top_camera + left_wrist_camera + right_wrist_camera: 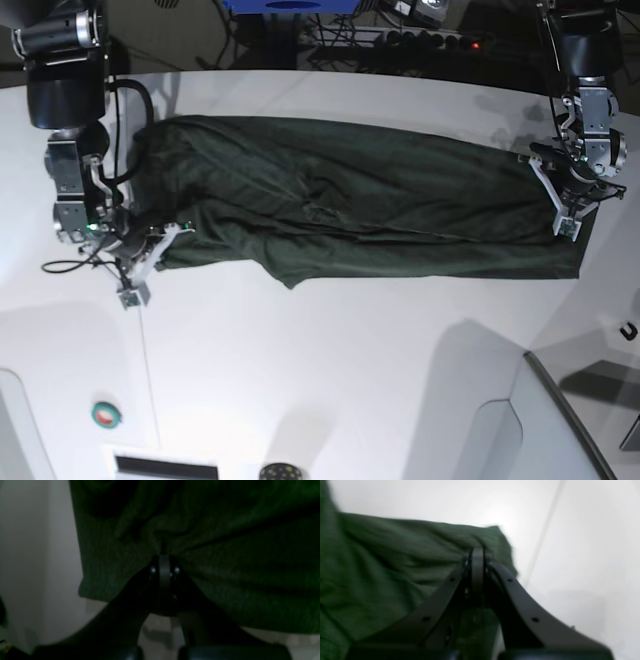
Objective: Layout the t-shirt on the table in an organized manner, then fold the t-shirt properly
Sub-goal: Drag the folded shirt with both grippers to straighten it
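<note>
White table [330, 340] with dark green t-shirt [350, 205] stretched lengthwise across it

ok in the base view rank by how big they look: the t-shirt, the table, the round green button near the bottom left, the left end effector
1. table
2. t-shirt
3. left end effector; it sits on the view's right
4. green button, clearly smallest

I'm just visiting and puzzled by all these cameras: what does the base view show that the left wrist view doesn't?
Only the base view shows the whole dark green knit t-shirt stretched long across the white table, plus the right gripper. Only the left wrist view shows, close up, the left gripper shut on a bunched fold near the shirt's edge. Both show green cloth on white tabletop.
</note>
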Robot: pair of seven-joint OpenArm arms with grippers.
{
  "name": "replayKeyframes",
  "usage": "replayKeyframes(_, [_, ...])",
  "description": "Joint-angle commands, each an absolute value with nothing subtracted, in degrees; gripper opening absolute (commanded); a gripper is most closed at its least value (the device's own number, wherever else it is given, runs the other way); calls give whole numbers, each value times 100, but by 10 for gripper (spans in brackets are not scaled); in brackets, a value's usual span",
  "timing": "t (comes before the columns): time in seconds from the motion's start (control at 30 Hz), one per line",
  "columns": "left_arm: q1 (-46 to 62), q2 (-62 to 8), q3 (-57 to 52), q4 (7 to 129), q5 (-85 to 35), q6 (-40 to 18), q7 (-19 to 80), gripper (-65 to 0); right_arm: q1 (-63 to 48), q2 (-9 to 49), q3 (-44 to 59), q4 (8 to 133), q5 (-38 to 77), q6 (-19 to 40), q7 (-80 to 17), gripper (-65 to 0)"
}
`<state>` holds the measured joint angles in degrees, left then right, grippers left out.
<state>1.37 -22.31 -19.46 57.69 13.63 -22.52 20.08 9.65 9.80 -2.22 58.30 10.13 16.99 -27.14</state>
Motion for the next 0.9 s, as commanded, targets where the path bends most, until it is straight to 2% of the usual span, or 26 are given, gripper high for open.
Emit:
replayKeyframes(0.0, [119,-2299,-1965,5719,1429,-2290,2202,-650,1086,1033,-198,5886,1033,1701,-2633,-638])
replayKeyframes(0.27, [215,-2185,-1991,6352,1376,-2290,2220,-650,1051,1112,-171,6123,1059,1701,-2624,-638])
replayKeyframes(0.37, [242,-2070,-2475,6853,1429,-2299,2273,-650,725,1086,356,6897,1068,1719,-2501,-636])
replayKeyframes(0.47, [242,-2026,-2844,7327,1437,-2325,2765,-650,312,1007,611,7767,1059,1736,-2440,-627])
replayKeyframes(0.6, [409,-2026,-3160,7890,1429,-2325,3037,-650,-602,1033,356,8840,1033,1736,-2914,-618])
replayKeyframes(0.67, [462,-2026,-3292,7925,1411,-2325,3037,-650,-1042,1103,251,9112,1033,1736,-3108,-572])
replayKeyframes(0.8, [541,-2026,-3310,7829,1437,-2325,3037,-650,-1763,1156,145,9323,1033,1736,-3116,-435])
replayKeyframes(0.87, [646,-2035,-3292,7776,1437,-2325,3037,-650,-1938,1156,145,9314,1033,1736,-3116,-422])
